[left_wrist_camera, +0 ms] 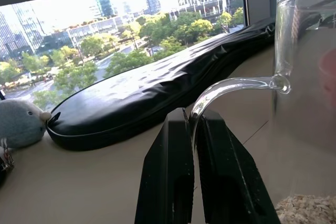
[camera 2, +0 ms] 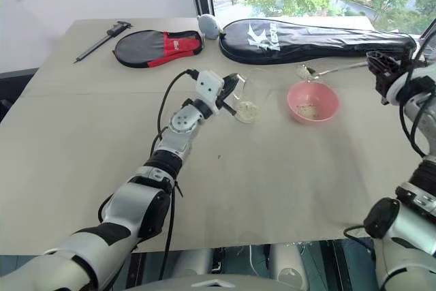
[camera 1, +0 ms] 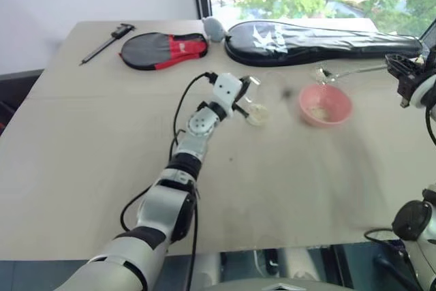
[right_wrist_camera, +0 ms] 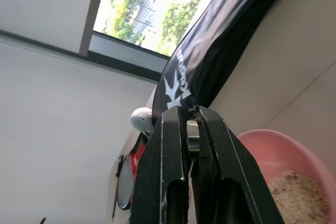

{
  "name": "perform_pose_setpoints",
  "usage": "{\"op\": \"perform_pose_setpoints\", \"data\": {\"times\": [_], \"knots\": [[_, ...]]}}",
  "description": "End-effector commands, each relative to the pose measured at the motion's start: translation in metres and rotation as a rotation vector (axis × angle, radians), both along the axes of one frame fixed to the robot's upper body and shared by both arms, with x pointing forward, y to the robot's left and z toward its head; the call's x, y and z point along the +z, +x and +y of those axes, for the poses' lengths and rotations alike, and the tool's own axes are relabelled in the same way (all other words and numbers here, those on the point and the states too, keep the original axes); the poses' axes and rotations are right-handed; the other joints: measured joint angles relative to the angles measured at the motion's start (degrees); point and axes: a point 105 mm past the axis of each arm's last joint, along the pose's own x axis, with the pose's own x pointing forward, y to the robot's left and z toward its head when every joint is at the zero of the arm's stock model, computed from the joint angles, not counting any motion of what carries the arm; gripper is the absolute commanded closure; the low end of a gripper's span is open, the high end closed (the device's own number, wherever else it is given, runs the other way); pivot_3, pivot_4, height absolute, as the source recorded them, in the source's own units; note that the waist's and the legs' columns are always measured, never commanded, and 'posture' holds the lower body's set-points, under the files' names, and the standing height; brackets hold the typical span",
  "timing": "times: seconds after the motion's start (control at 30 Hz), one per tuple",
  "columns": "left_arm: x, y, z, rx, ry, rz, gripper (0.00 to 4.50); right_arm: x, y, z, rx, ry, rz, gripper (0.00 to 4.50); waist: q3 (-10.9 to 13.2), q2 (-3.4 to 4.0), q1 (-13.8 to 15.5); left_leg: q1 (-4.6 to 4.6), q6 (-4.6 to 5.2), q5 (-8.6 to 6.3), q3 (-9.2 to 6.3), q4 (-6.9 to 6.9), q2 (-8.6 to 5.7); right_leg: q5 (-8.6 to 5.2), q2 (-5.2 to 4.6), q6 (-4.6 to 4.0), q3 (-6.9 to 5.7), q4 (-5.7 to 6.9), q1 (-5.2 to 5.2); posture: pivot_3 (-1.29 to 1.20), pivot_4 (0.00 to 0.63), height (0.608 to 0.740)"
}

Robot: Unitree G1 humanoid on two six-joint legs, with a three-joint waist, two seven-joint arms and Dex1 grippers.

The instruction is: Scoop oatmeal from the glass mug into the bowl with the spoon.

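The left claw (left_wrist_camera: 191, 182) is clamping the handle of the glass mug (camera 2: 246, 103) on the worktop (camera 2: 286, 182). The right claw (camera 2: 379, 67) is gripping the spoon (camera 2: 327, 71), its tip over the pink bowl's (camera 2: 313, 103) far rim. Tipping its oatmeal (camera 2: 306, 71) into the bowl seems next, needing a careful wrist roll.

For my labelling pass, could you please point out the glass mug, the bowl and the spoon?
glass mug (camera 2: 246, 110): right eye view, lower wall with oatmeal inside.
bowl (camera 2: 330, 101): right eye view, pink right rim.
spoon (camera 2: 304, 70): right eye view, its oval scoop end.
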Motion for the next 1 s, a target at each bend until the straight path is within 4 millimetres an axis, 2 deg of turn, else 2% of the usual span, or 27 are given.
{"op": "perform_pose_setpoints", "data": {"times": [0.03, 0.13, 0.33, 0.47, 0.57, 0.67, 0.77, 0.87, 0.9, 1.0], "knots": [[0.009, -0.004, 0.010, 0.012, -0.006, -0.054, 4.40, 0.015, -0.006, -0.001, -0.002, -0.100, -0.054, 4.50, 0.00, 0.00, -0.08, 0.02, 0.00, 0.00, 0.02, 0.00, 0.00, 0.00, 0.01, 0.00, 0.02, 0.01, 0.00, 0.00, 0.150, 0.740], [0.010, -0.005, 0.019, 0.044, -0.014, -0.063, 4.40, 0.012, -0.005, 0.002, -0.015, -0.260, -0.042, 4.50, -0.01, 0.01, -0.04, 0.04, 0.00, 0.00, 0.00, 0.00, 0.01, 0.00, 0.02, 0.00, 0.03, 0.04, 0.00, 0.00, 0.150, 0.740], [0.013, -0.010, 0.032, 0.094, -0.059, -0.087, 4.40, 0.029, 0.001, 0.026, -0.011, -0.666, -0.145, 4.50, -0.02, 0.04, 0.13, 0.05, 0.00, 0.00, 0.02, 0.02, 0.01, 0.01, 0.02, 0.02, 0.05, 0.04, 0.00, 0.00, 0.150, 0.740], [0.017, -0.015, 0.045, 0.140, -0.123, -0.096, 4.40, 0.048, -0.006, 0.067, 0.104, -1.015, -0.321, 4.50, -0.01, 0.05, 0.12, 0.00, 0.00, 0.00, 0.02, 0.02, 0.00, 0.02, 0.01, 0.03, 0.05, -0.03, 0.00, 0.00, 0.150, 0.740], [0.014, -0.020, 0.052, 0.172, -0.164, -0.077, 4.40, 0.046, -0.011, 0.085, 0.186, -1.266, -0.413, 4.50, -0.01, 0.05, 0.19, -0.01, 0.00, 0.00, -0.02, 0.00, 0.01, 0.01, 0.02, 0.04, 0.00, -0.11, 0.00, 0.00, 0.150, 0.740], [0.009, -0.027, 0.055, 0.182, -0.198, -0.054, 4.40, 0.041, -0.015, 0.097, 0.261, -1.407, -0.487, 4.50, -0.01, 0.05, 0.23, -0.03, 0.00, 0.00, -0.04, 0.01, 0.01, 0.02, 0.01, 0.04, -0.02, -0.17, 0.02, 0.00, 0.150, 0.740], [0.005, -0.032, 0.058, 0.192, -0.199, -0.041, 4.40, 0.039, -0.009, 0.085, 0.229, -1.400, -0.461, 4.50, -0.01, 0.04, 0.44, -0.02, -0.01, 0.00, -0.01, 0.05, 0.00, 0.03, 0.00, 0.07, -0.02, -0.17, 0.03, 0.00, 0.150, 0.740], [0.001, -0.038, 0.062, 0.204, -0.199, -0.034, 4.40, 0.054, 0.004, 0.060, 0.076, -1.150, -0.411, 4.50, -0.02, 0.02, 0.58, 0.01, -0.02, 0.01, -0.01, 0.09, 0.00, 0.04, 0.00, 0.07, -0.02, -0.15, 0.08, 0.00, 0.150, 0.740], [0.000, -0.039, 0.062, 0.198, -0.203, -0.023, 4.40, 0.061, 0.006, 0.059, 0.055, -1.059, -0.422, 4.50, -0.02, 0.03, 0.54, 0.01, -0.02, 0.01, 0.02, 0.10, -0.01, 0.05, 0.00, 0.08, 0.00, -0.15, 0.07, 0.00, 0.150, 0.740], [-0.004, -0.045, 0.060, 0.182, -0.196, -0.012, 4.40, 0.081, 0.003, 0.076, 0.099, -0.803, -0.497, 4.50, -0.01, 0.06, 0.33, 0.06, -0.04, 0.02, 0.03, 0.10, 0.00, 0.06, 0.02, 0.07, 0.03, -0.05, 0.05, 0.00, 0.150, 0.740]]}}
